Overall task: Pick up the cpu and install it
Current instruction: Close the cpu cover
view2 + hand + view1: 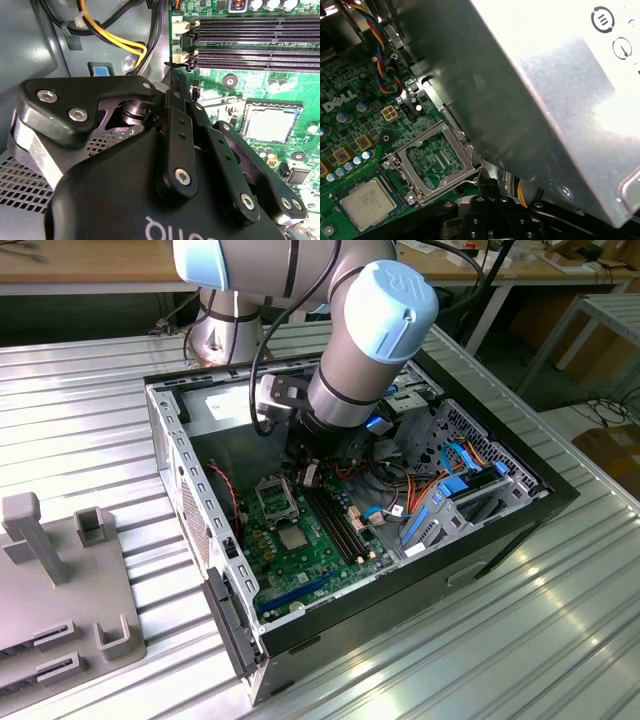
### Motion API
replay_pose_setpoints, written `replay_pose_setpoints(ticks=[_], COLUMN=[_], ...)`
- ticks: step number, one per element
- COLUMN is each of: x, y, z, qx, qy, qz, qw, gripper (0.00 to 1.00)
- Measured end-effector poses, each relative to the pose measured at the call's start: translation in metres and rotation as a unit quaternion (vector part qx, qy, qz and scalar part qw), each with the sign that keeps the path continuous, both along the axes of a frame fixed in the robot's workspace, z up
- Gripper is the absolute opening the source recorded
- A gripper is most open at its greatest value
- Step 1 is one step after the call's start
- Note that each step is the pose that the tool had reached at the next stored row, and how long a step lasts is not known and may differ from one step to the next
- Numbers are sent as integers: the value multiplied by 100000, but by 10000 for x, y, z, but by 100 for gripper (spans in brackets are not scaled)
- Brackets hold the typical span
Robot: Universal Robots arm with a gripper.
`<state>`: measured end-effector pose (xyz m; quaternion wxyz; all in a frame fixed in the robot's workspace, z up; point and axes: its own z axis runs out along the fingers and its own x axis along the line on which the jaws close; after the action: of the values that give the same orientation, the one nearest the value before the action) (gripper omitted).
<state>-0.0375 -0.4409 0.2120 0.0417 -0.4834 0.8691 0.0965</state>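
So the cpu [367,202] lies flat in its socket on the board [350,125], just beside the hollow frame [406,175], which is tipped up open. The pincer [490,184] hangs low inside the case [190,470], its tip right at the frame's far edge by the thin wire lever [469,183]. It looks pressed together with nothing in it (I wouldn't swear to it from these angles). My read is that the chip is already dropped in and the work right now is at the frame, not at the chip. To do that well I'd keep any contact on the frame's rim or the lever and never on the chip's silver top. I'd go slow, because a sideways nudge could skew the cpu in its seat. Room is tight too. The big metal box [545,100] crowds the pincer on one side, and the coloured wires [382,55] and yellow wires [110,35] hang near enough to snag. The memory slots [250,40] are close by as well, so small straight moves beat sweeping ones.
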Motion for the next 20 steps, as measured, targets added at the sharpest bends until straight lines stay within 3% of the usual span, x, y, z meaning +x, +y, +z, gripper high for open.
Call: replay_pose_setpoints(ticks=[14,20], x=[-12,-11], y=[-1,0], z=[47,86], qx=[-48,-496], qy=[5,7], qz=[209,222], qw=[100000,99999], gripper=[11,11])
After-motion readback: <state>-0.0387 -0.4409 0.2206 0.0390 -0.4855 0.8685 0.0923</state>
